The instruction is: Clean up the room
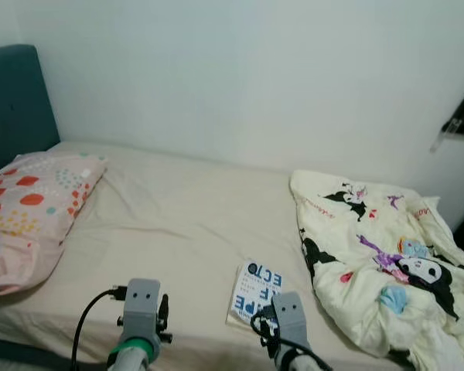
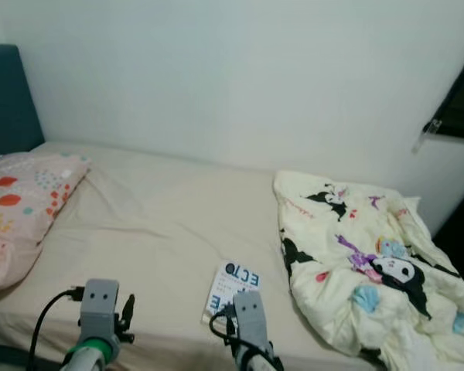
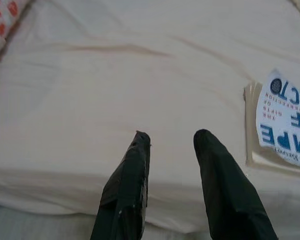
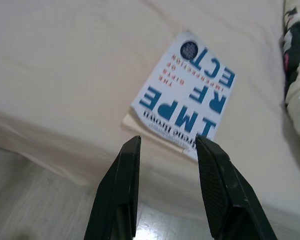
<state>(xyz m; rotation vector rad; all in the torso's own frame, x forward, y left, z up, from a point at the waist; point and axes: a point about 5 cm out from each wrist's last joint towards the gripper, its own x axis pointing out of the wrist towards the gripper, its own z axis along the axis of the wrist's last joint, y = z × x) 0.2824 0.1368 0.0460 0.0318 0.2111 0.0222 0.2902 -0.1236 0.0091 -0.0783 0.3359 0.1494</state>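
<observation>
Book [image 4: 185,95] lay on the bed [image 1: 178,224] near edge, left of the cartoon blanket [image 1: 379,255]. Right gripper [image 4: 167,142] hovered just short of it, fingers parted. Left gripper [image 3: 170,137] also spread, empty, over bare sheet.

White book [image 1: 257,293], blue lettering; pink dotted pillow [image 1: 27,209]; cartoon-print cream blanket [image 1: 379,263].

The head's two eyes look forward and down over the bed [image 1: 178,216] toward the wall, sharing nearly the whole scene. Each wrist camera looks closely along its claw at the bed's near edge; both catch the book [image 4: 187,95].
</observation>
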